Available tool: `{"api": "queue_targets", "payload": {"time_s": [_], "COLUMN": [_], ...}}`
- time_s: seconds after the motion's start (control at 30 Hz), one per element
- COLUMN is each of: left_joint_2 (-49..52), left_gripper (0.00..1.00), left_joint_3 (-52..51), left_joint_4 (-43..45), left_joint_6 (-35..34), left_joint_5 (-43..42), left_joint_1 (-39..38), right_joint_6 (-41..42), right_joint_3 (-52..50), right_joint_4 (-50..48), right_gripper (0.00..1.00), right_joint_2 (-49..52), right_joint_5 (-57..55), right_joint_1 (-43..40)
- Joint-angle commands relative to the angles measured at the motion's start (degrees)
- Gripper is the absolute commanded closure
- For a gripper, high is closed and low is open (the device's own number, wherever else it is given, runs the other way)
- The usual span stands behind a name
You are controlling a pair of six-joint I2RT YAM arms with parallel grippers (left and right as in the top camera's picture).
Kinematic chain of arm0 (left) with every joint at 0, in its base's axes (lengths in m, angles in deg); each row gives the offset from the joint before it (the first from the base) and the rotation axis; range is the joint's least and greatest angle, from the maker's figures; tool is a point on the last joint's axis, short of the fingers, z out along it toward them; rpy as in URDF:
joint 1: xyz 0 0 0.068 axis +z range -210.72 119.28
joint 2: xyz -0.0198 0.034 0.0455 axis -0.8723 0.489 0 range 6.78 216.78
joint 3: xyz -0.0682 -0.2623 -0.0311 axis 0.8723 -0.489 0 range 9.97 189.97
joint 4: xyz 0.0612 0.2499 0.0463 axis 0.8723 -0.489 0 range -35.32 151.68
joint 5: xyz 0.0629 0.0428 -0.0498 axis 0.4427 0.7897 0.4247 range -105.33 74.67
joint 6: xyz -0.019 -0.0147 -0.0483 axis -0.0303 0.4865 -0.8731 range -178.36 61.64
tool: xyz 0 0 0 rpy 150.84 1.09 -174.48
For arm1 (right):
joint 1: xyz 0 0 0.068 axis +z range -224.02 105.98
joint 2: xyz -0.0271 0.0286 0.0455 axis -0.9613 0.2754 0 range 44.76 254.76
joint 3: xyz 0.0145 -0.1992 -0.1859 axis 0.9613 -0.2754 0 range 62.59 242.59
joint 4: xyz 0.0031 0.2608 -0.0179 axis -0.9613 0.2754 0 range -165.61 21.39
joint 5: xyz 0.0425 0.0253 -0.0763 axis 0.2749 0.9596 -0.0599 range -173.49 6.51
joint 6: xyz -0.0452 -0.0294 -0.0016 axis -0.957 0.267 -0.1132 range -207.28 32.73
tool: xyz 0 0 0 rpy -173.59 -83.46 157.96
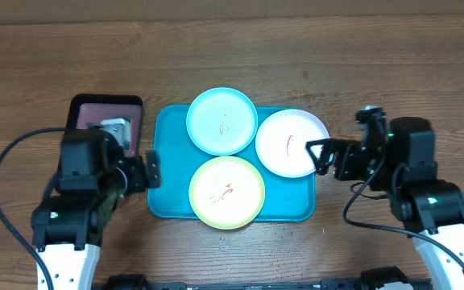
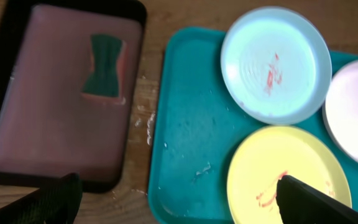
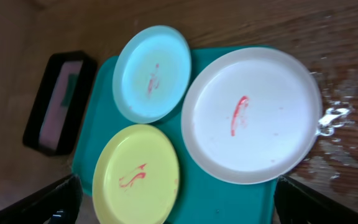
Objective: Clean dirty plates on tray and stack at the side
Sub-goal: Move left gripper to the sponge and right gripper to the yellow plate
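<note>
The turquoise tray (image 1: 167, 173) lies mid-table with three plates on it, each with a red smear: light blue (image 1: 221, 121) at the back, white (image 1: 291, 142) at the right, overhanging the rim, yellow-green (image 1: 226, 192) at the front. My left gripper (image 1: 150, 170) is open and empty at the tray's left edge; in the left wrist view (image 2: 179, 202) its fingers straddle that edge. My right gripper (image 1: 322, 155) is open and empty at the white plate's right rim. The right wrist view shows the white plate (image 3: 253, 115), the blue plate (image 3: 153, 73) and the yellow-green plate (image 3: 137, 174).
A smaller black-rimmed tray (image 1: 107, 105) with a pinkish inside stands left of the turquoise tray, partly under my left arm. It holds a teal sponge (image 2: 104, 65). Water drops lie on the wood by the white plate (image 3: 334, 115). Bare wooden table surrounds the trays.
</note>
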Motion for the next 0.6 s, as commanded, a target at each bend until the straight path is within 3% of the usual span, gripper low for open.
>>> {"api": "queue_targets", "payload": {"time_s": [0.0,0.17,0.3,0.57], "left_joint_2": [2.7,13.8,21.8,33.0], "left_gripper": [0.01,0.02,0.02,0.08], "left_joint_3": [4.3,8.9,11.7,12.2], "left_joint_4": [1.7,3.5,5.7,18.4], "left_joint_6": [1.1,9.0,9.4,16.4], "left_joint_5": [-0.4,-0.4,1.2,0.9], "left_joint_1": [4.5,8.7,10.1,10.4], "right_joint_6": [1.3,1.9,2.7,3.0], "right_joint_3": [2.3,3.1,3.1,3.1], "right_joint_4": [-0.3,0.5,0.7,0.2], "right_gripper": [0.00,0.00,0.00,0.00], "right_joint_2": [2.0,8.3,13.1,19.1], "right_joint_5": [-0.2,-3.0,-7.2,-9.3], "right_joint_1": [4.6,12.4,17.3,22.6]}}
